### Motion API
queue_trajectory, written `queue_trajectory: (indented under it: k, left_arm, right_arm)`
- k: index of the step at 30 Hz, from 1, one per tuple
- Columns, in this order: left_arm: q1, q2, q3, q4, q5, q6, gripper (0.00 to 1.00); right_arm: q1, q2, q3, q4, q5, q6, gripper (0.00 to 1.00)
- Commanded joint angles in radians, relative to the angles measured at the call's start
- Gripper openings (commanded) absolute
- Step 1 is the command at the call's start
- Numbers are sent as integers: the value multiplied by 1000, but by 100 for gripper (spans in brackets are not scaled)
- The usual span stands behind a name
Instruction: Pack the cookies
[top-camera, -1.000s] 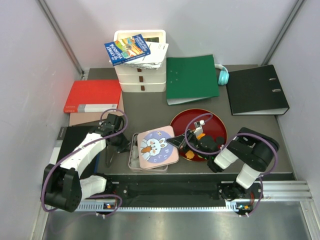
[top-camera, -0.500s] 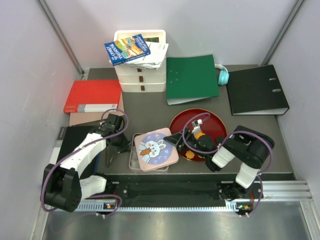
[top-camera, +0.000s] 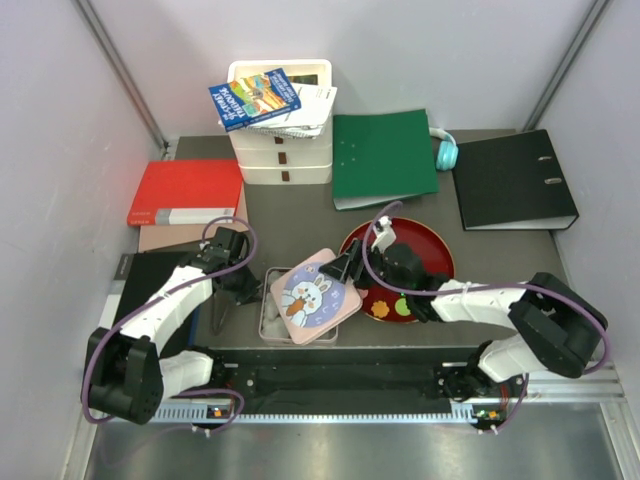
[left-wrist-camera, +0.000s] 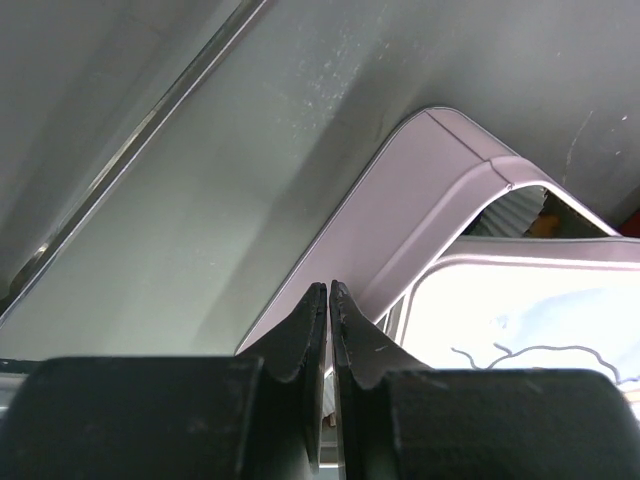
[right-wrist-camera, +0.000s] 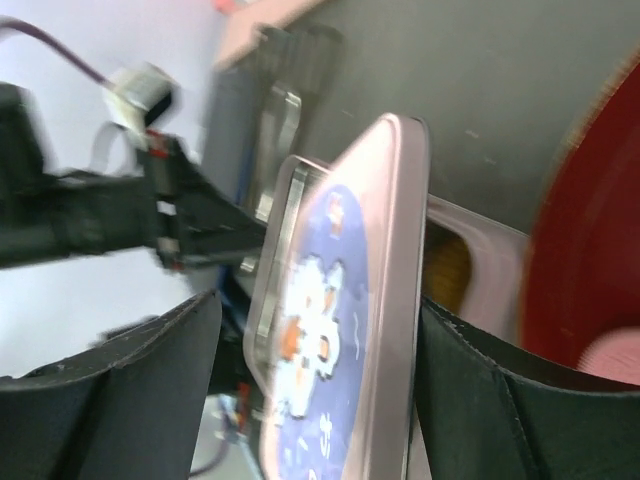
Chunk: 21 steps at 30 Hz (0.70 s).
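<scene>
The pink tin (top-camera: 268, 322) sits near the table's front edge, and its bunny lid (top-camera: 315, 292) lies tilted across it. My right gripper (top-camera: 346, 272) is open at the lid's right edge. In the right wrist view its fingers straddle the lid (right-wrist-camera: 340, 330), the left finger (right-wrist-camera: 140, 390) apart from it. An orange cookie (right-wrist-camera: 448, 270) shows inside the tin under the lid. On the red plate (top-camera: 428, 246) lie a green cookie (top-camera: 402, 306) and an orange one (top-camera: 381, 311). My left gripper (left-wrist-camera: 329, 290) is shut on nothing, beside the tin's left wall (left-wrist-camera: 420, 220).
At the back stand a white drawer unit (top-camera: 280, 150) with books on top, a green folder (top-camera: 385, 158), blue headphones (top-camera: 445, 150) and a black binder (top-camera: 515, 180). A red folder (top-camera: 185, 192) lies at the left.
My right gripper has opened at the lid's edge. The lid has turned and tilted on the tin. The left arm has not moved.
</scene>
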Motion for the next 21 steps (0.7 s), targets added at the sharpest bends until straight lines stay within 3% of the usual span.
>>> queue_trajectory:
  k: [1,12,21]
  left_arm:
    - [-6,-28,-5,42,26,-13,10]
    - [-6,-37,-8,39,22,-11,11]
    - [-6,-48,-14,37,28,-19,11]
  right_arm:
    - [10,-17,63,-254,6,-127,72]
    - [10,-103,89,-533,97,-229,73]
    - [10,-135,92,-586,74,-255,71]
